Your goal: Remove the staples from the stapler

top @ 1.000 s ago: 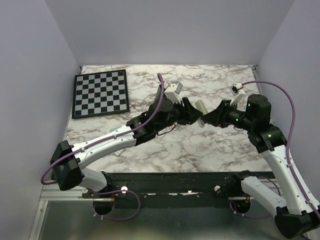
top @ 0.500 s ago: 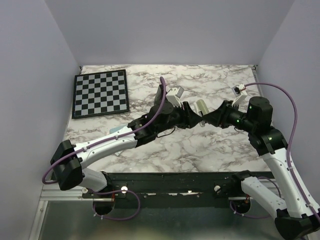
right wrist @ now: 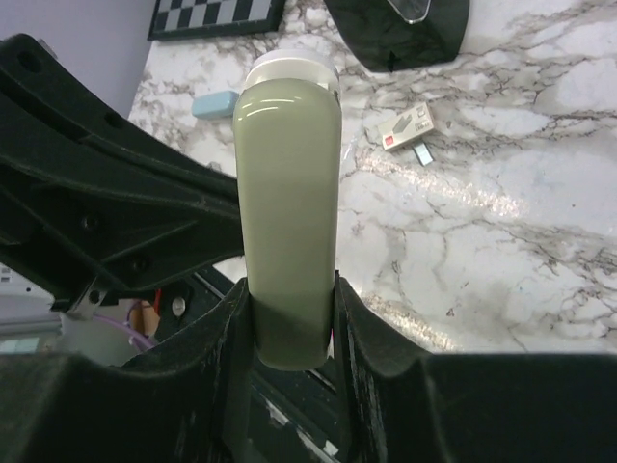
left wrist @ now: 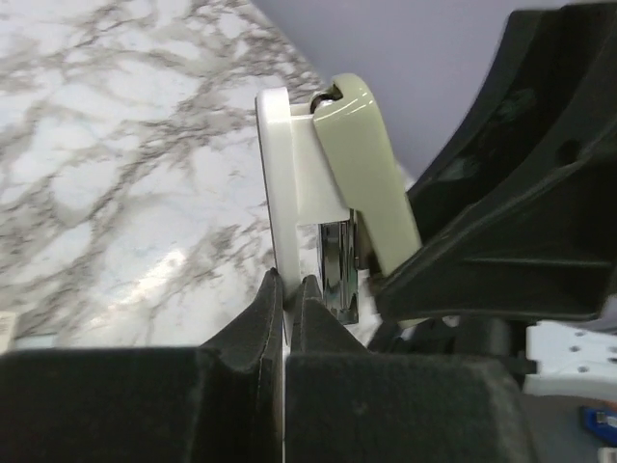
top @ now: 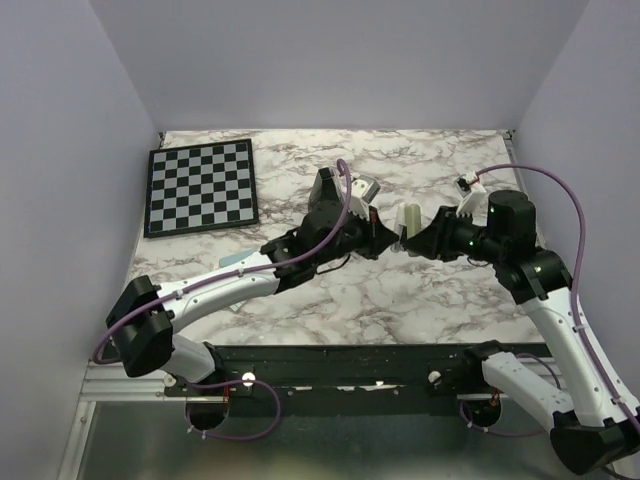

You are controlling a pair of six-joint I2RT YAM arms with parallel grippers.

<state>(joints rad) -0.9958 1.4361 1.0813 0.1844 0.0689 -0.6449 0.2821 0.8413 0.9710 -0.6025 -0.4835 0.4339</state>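
Pinching stapler (left wrist: pixel 352 164) white base with left gripper (left wrist: pixel 286 289) | clamping green top with right gripper (right wrist: pixel 289 299) | held above table (top: pixel 400 290)

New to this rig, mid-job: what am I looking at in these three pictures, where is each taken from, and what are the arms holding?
Two robot arms are bolted at the near edge of a marble table. The wide picture looks down from above and behind them; the other two come from a camera on each wrist. Together they hold a pale green stapler: the left gripper pinches its white base, the right gripper clamps its green top. On the table lie a chessboard, a small white-and-red box and a light blue bar.
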